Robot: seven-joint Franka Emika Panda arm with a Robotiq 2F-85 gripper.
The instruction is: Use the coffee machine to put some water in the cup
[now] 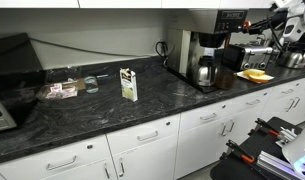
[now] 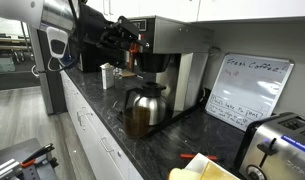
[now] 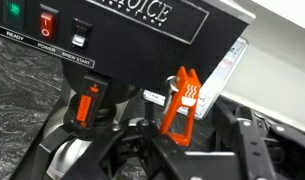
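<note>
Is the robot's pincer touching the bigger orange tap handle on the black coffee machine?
Cannot tell. The wrist view shows the bigger orange plastic tap handle close above the pincer, but any contact or gap is lost in dark blur.

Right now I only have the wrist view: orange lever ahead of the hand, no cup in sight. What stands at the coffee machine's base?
Observer: A steel carafe stands on the coffee machine's base; a glass of something brown stands right beside it.
Operator: What is next to the machine?
Observer: A whiteboard stands against the wall beside it, with a toaster further along the counter.
Operator: And on the counter's other stretch?
Observer: A small carton stands upright, well apart from the machine.
</note>
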